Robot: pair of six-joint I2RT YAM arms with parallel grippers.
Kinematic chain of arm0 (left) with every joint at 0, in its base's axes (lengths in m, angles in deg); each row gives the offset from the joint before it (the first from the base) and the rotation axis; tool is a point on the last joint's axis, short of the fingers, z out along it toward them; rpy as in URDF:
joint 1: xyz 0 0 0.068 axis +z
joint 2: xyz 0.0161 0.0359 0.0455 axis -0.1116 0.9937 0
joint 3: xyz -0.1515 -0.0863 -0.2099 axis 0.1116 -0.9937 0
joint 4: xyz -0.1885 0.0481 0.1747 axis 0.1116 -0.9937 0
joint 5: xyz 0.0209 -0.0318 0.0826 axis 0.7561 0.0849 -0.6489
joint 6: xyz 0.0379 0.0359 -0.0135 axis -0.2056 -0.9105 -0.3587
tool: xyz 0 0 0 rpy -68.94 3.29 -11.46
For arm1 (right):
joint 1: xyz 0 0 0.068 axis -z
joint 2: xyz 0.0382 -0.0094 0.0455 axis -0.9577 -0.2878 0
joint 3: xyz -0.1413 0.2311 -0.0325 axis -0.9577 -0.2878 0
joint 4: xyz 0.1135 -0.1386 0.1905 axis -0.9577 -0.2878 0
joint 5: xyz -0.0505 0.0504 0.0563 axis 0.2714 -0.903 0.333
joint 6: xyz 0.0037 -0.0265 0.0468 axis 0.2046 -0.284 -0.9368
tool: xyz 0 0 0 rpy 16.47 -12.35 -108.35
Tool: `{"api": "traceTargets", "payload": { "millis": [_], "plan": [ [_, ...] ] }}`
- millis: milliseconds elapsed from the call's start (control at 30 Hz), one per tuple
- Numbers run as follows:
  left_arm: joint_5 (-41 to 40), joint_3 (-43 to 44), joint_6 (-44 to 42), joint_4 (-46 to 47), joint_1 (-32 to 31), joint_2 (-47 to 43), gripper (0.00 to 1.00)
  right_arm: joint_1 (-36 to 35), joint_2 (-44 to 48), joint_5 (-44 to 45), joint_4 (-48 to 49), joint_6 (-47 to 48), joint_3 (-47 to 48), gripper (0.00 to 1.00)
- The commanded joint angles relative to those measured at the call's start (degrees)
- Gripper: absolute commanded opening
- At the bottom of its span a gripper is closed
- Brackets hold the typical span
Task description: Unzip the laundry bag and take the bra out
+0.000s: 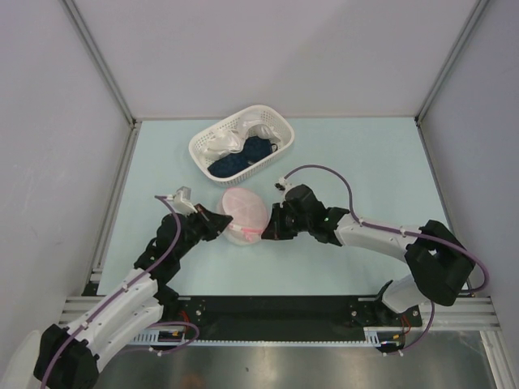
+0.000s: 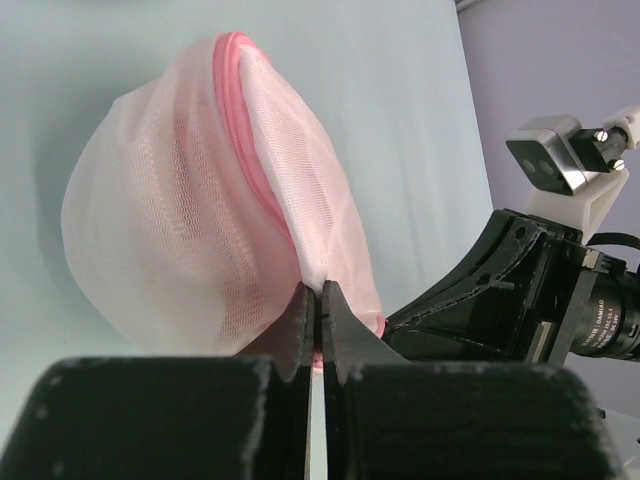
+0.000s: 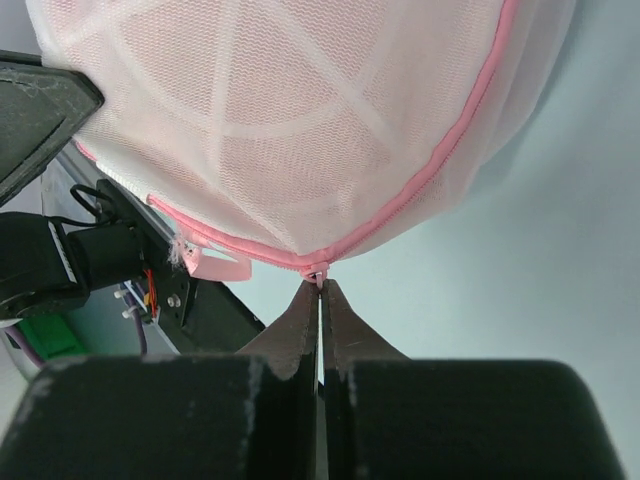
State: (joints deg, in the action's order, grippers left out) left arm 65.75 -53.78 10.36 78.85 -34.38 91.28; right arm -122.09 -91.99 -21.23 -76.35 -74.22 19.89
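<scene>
Left tool (image 2: pixel 316 300): pressed together on a mesh fold of the laundry bag (image 2: pixel 190 220).
Right tool (image 3: pixel 320 292): tips pinching the zip pull (image 3: pixel 318 274).
Laundry bag: between both tools, zip apparently closed; light and floppy, so it likely needs this counter-hold.
Bra: not discernible, presumably inside the bag.
</scene>
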Motion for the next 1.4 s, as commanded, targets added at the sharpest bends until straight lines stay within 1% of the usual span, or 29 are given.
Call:
{"api": "traceTargets", "payload": {
  "millis": [0, 100, 200, 233, 333, 367, 467, 500, 567, 600, 633, 700, 767, 800, 833, 933, 1000, 1067, 1167, 1267, 1367],
  "plan": [
    [0.2, 3.8, -4.0, 2.2, 1.1, 2.7, 0.0, 0.6, 3.3, 2.1, -3.5, 1.7, -0.5, 0.0],
    [2.6, 4.9, -6.0, 4.3, 1.1, 5.9, 0.0, 0.0, 5.5, 2.2, -5.2, 1.8, 0.3, 0.0],
    [4.4, 7.6, -8.3, 5.4, 1.2, 11.4, 0.0, -1.6, 8.5, 3.6, -8.7, 2.4, 2.1, 0.0],
    [4.6, 9.0, -8.9, 6.1, 1.1, 14.4, 0.0, -2.0, 9.2, 4.2, -9.9, 2.5, 3.2, 0.0],
    [7.0, 12.6, -10.7, 9.1, 1.0, 19.6, 0.0, -4.1, 11.5, 5.9, -13.6, 3.1, 4.7, 0.0],
    [7.8, 13.7, -11.1, 9.6, 1.1, 22.9, 0.0, -4.4, 12.0, 6.4, -14.9, 2.9, 5.5, 0.0],
    [11.1, 17.8, -11.8, 11.3, 0.8, 29.0, 0.01, -6.3, 12.9, 7.4, -15.5, 1.8, 6.5, 0.0],
    [12.4, 18.6, -12.0, 11.8, 0.8, 30.1, 0.14, -7.7, 12.9, 7.8, -15.6, 1.6, 6.7, 0.0],
    [13.3, 20.6, -12.5, 11.6, 0.7, 31.7, 0.31, -8.8, 12.4, 9.2, -14.5, 1.1, 6.7, 0.0],
    [13.2, 21.0, -12.6, 10.6, 0.8, 32.0, 0.52, -9.2, 12.0, 9.7, -14.1, 0.3, 6.7, 0.0],
    [12.9, 21.2, -12.9, 10.1, 0.7, 31.7, 0.63, -9.5, 10.8, 10.1, -13.2, -0.3, 6.5, 0.0],
    [11.9, 20.9, -13.3, 7.1, 0.8, 29.5, 0.79, -9.7, 9.3, 10.9, -11.8, -1.8, 5.9, 0.0],
    [9.1, 20.3, -14.3, 4.1, 0.7, 27.2, 0.84, -10.0, 7.2, 10.5, -8.6, -2.6, 5.3, 0.0],
    [7.7, 20.0, -14.6, 0.4, 0.8, 24.2, 0.88, -10.0, 6.4, 10.4, -7.5, -3.1, 5.3, 0.0],
    [4.9, 19.4, -15.2, -1.7, 0.7, 22.6, 0.88, -10.2, 5.7, 10.0, -5.8, -3.7, 5.3, 0.0],
    [1.7, 16.6, -14.8, -7.6, 0.7, 15.4, 0.89, -10.6, 3.1, 9.8, -3.3, -3.9, 6.0, 0.0],
    [1.5, 13.8, -13.9, -9.8, 0.7, 12.3, 0.89, -10.5, 1.2, 9.6, -2.5, -3.6, 6.6, 0.0],
    [2.3, 12.1, -12.4, -11.7, 0.6, 8.1, 0.86, -10.5, 0.0, 8.9, -1.9, -3.2, 8.0, 0.0],
    [3.7, 9.2, -10.2, -13.5, 0.5, 3.7, 0.81, -10.6, -2.0, 7.9, -1.4, -2.7, 9.6, 0.0],
    [5.5, 6.6, -7.4, -13.0, 0.5, 0.9, 0.79, -10.7, -3.6, 6.9, -0.6, -2.5, 10.5, 0.0],
    [5.9, 4.8, -5.8, -11.0, 0.2, 0.7, 0.77, -10.9, -4.6, 6.0, 0.5, -2.8, 11.0, 0.0]
  ]
}}
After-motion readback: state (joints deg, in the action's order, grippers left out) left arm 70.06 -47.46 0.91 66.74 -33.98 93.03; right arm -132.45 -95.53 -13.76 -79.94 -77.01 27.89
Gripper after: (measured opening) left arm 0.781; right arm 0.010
